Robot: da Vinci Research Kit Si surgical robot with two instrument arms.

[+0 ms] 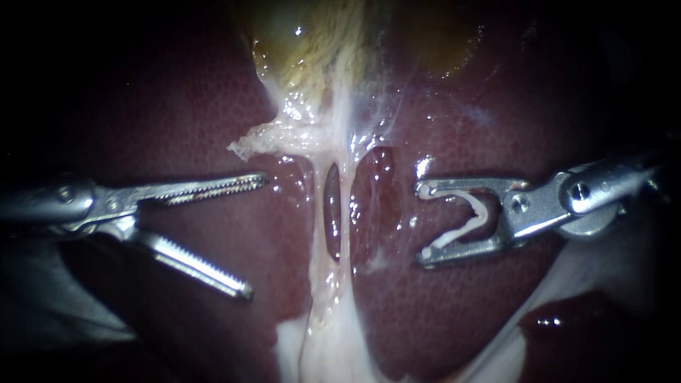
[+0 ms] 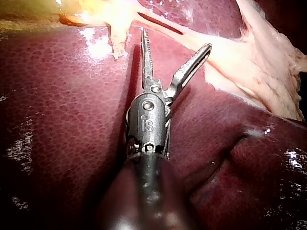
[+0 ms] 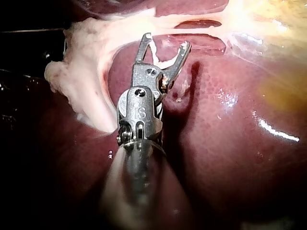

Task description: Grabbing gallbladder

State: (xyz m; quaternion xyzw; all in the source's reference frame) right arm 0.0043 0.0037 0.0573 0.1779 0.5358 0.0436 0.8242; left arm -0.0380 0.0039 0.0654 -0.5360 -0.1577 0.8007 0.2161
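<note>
Left instrument (image 1: 257,235), right instrument (image 1: 423,222): either side below the gallbladder (image 1: 312,42).
Left pincer apart (empty); right pincer apart, holding an open white clip (image 1: 482,211).

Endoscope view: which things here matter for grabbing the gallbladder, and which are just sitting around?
For the job:
gallbladder
left instrument, open and empty

Just there:
right instrument, carrying a white clip
liver
pale strands between the two instruments

dark red speckled liver (image 1: 191,120) — yellow-green gallbladder (image 1: 312,42), whitish tissue strands (image 1: 342,163) — white clip (image 1: 481,213)
</note>
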